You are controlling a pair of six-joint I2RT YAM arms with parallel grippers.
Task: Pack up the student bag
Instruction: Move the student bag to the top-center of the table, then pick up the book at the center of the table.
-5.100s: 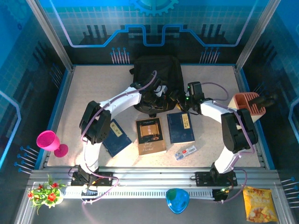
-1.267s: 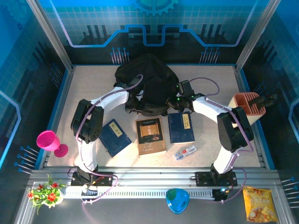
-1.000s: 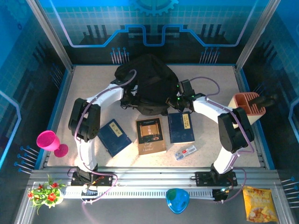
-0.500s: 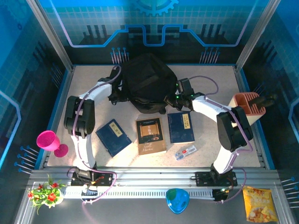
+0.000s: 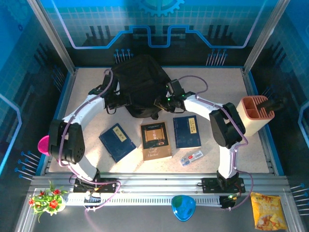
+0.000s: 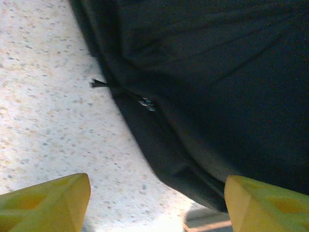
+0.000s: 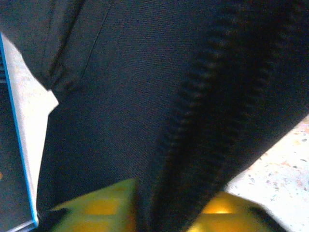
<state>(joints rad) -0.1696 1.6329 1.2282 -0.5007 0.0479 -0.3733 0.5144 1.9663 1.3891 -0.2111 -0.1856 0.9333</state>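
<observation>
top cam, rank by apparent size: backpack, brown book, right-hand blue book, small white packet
1. student bag, clearly largest.
2. brown book and right blue book: about alike, not ranking them.
3. white packet, smallest.

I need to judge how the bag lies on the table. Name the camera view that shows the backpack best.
The top view: the whole backpack shows, lying at the far side of the table. The left wrist view catches one edge of it against the table; the right wrist view gives a blurred close-up of fabric and zipper.
</observation>
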